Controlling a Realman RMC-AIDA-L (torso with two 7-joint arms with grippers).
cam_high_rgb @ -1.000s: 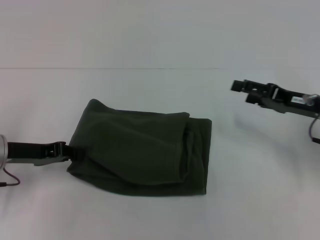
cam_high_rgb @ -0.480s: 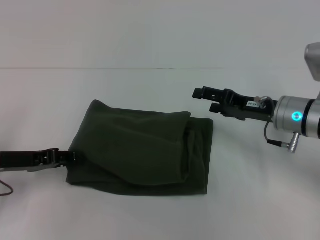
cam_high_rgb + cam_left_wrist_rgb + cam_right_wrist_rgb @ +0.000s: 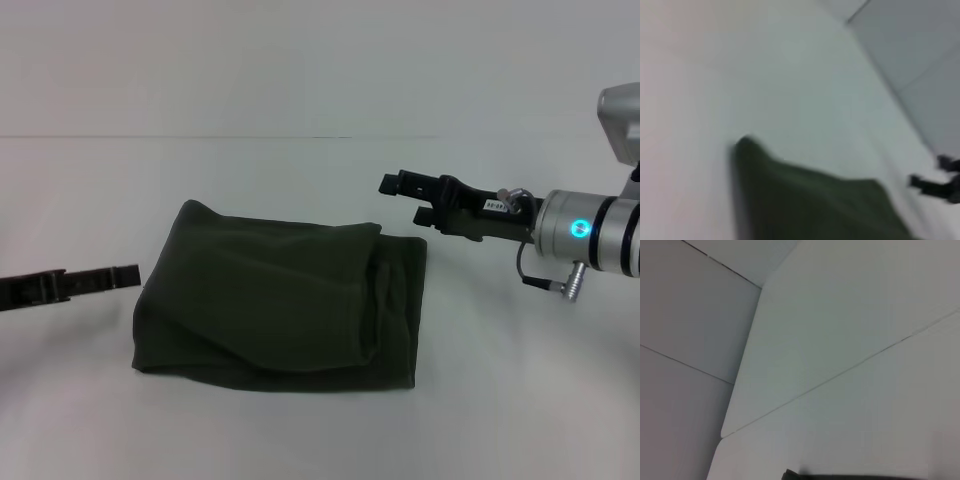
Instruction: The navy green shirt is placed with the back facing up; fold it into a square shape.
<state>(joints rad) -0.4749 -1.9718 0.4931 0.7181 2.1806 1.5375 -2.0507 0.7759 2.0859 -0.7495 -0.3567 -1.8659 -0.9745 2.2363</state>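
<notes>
The navy green shirt (image 3: 275, 300) lies folded into a rough rectangle in the middle of the white table, plain side up, with a loose fold along its right part. It also fills the lower part of the left wrist view (image 3: 815, 210). My left gripper (image 3: 128, 276) hovers just left of the shirt's left edge, apart from the cloth. My right gripper (image 3: 402, 198) is open and empty, just above and beside the shirt's far right corner. It shows far off in the left wrist view (image 3: 932, 182).
The white table (image 3: 300, 440) has a thin seam (image 3: 200, 137) running across it behind the shirt. A dark strip (image 3: 850, 476) shows at the edge of the right wrist view; what it is I cannot tell.
My left gripper has let go of the shirt's left edge and lifted a little. My right gripper has come in from the right to the shirt's far right corner.
</notes>
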